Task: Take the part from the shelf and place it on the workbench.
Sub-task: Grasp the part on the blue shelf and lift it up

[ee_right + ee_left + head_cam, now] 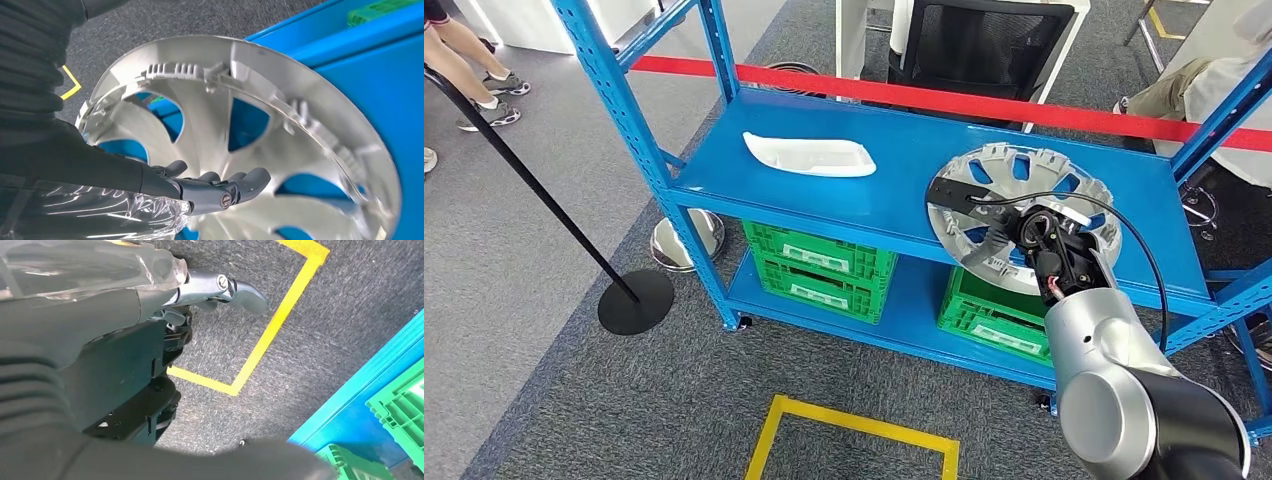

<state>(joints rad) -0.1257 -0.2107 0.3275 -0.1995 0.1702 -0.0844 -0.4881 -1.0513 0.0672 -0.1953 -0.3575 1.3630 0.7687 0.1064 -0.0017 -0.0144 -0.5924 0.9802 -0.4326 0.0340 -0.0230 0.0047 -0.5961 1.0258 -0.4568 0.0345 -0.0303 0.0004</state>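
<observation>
A silver wheel cover (1004,180) stands tilted on the right of the blue shelf's upper deck (894,200), its lower rim reaching past the front edge. My right hand (1049,245) is at its near side. In the right wrist view the hand (210,187) lies against the cover's ribbed inner face (215,115), with fingers open at a spoke opening, not gripping it. A white moulded part (809,155) lies flat on the deck to the left. My left hand (165,340) hangs over the carpet, fingers apart and holding nothing.
Green crates (824,265) (994,315) fill the lower deck. A yellow tape square (854,430) marks the carpet in front. A black stanchion base (636,300) stands left, and red barrier tape (924,97) runs behind. A person's legs show at far left (474,70), and a person sits at far right (1214,70).
</observation>
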